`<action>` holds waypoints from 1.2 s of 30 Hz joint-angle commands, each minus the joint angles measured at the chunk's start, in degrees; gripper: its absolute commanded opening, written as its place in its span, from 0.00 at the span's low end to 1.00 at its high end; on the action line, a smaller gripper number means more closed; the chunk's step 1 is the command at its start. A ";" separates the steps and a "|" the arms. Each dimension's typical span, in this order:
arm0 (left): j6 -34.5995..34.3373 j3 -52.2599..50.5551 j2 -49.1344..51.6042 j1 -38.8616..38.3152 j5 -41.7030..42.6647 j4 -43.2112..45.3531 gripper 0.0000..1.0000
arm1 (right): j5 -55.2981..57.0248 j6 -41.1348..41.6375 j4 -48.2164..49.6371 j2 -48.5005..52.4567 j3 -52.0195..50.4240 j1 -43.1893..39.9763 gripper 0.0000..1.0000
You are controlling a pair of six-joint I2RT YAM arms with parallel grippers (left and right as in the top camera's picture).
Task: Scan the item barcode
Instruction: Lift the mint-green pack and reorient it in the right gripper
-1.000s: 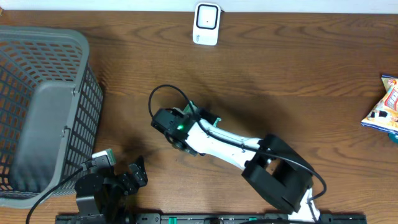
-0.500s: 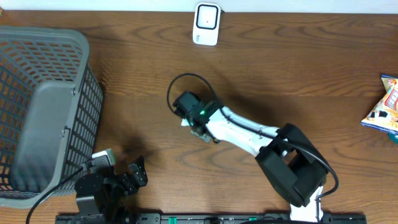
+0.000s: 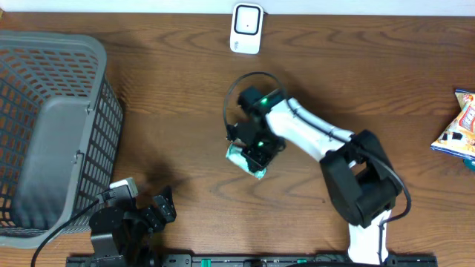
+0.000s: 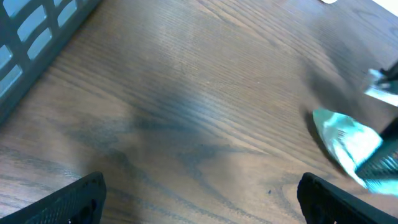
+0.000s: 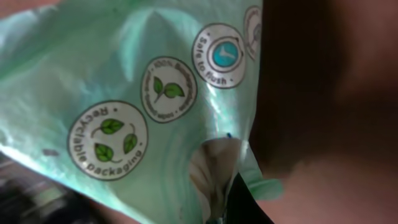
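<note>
The item is a pale green soft packet (image 3: 243,159) printed with round leaf badges, near the middle of the wooden table. My right gripper (image 3: 257,150) is shut on its edge. In the right wrist view the packet (image 5: 124,93) fills most of the frame, with a pinched fold at my right gripper (image 5: 219,202). No barcode shows on the visible face. A small white device (image 3: 246,28) stands at the table's far edge, apart from the packet. My left gripper (image 3: 160,207) rests open near the front left. In the left wrist view the packet (image 4: 348,142) lies far right of my left gripper (image 4: 202,208).
A large grey mesh basket (image 3: 44,133) fills the left side, and its wall (image 4: 31,37) shows in the left wrist view. A colourful snack bag (image 3: 459,126) lies at the right edge. The right arm's black cable loops above the gripper.
My right arm has swung right and toward the far edge, and its jaws went from open to shut on the green packet. The left arm has not moved.
</note>
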 commanded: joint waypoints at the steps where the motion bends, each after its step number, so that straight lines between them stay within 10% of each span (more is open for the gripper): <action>1: 0.72 0.04 -0.11 0.24 0.68 0.00 0.98 | -30.62 -13.81 -3.54 0.20 1.99 -5.16 0.01; 12: 0.72 0.04 -0.11 0.24 0.68 0.00 0.98 | -48.61 -57.42 -33.46 0.20 1.77 -11.43 0.01; 23: 0.72 0.04 -0.11 0.24 0.68 0.00 0.98 | -45.44 -73.55 -33.46 0.00 1.70 -11.37 0.01; 36: 0.72 0.04 -0.11 0.24 0.68 0.00 0.98 | -45.16 -73.81 -33.42 0.00 1.70 -11.41 0.01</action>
